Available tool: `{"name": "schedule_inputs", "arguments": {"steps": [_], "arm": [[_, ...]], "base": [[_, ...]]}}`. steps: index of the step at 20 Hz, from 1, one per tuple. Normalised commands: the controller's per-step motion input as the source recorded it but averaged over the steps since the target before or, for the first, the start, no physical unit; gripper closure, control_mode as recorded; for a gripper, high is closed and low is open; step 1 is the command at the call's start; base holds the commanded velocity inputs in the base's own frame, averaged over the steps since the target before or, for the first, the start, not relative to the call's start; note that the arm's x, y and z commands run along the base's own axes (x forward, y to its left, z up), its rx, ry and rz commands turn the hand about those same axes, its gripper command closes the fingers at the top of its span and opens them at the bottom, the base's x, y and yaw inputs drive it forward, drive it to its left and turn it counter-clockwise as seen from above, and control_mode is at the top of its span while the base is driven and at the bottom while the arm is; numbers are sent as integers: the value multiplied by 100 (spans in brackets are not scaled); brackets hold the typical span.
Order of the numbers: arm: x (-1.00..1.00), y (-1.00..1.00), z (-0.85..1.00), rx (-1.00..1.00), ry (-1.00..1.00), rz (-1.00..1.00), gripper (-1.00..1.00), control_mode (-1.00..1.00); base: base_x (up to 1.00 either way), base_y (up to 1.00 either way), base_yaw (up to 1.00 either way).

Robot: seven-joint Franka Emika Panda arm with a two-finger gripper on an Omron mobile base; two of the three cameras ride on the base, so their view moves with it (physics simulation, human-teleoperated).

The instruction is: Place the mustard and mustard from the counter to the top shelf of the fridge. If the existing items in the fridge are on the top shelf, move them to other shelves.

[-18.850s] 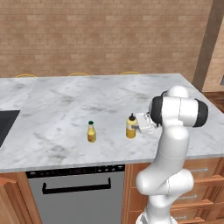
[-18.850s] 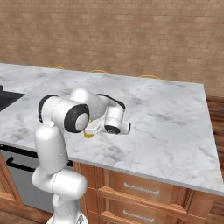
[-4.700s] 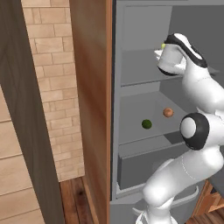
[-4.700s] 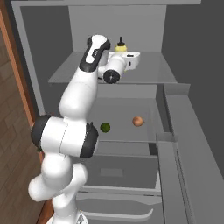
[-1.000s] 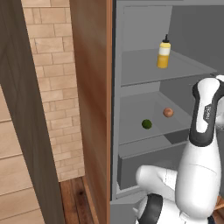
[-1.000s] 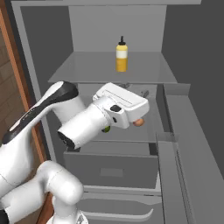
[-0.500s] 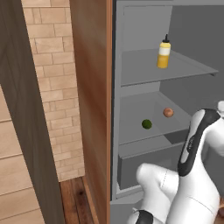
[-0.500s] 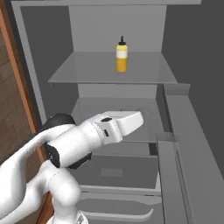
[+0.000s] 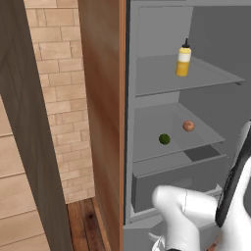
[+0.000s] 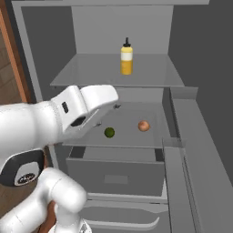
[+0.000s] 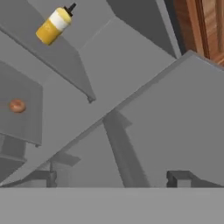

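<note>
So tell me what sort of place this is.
Most likely a home kitchen, rendered: an open grey fridge with flat shelves, a mustard bottle upright on the top shelf, two small balls on the shelf below, a brick wall and wooden panelling alongside.

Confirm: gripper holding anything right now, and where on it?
Nothing held. In the hand view the fingertips stand wide apart with only fridge wall between them. The mustard stands alone on the top shelf.
</note>
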Motion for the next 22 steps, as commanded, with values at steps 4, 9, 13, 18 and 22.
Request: {"name": "schedule_inputs", "arguments": {"steps": [4,9,13,18,22], "arm": [[-100,60,-9,0,14,25,-100,-100],[-41,47,-87,18,8,28,-100,-100],[72,66,-1,18,12,17,-100,-100],[40,53,12,-7,47,5,-100,-100],[1,10,0,-4,4,0,-100,-100]], "base": [[0,0,0],[0,0,0],[0,0,0],[0,0,0],[0,0,0]]}}
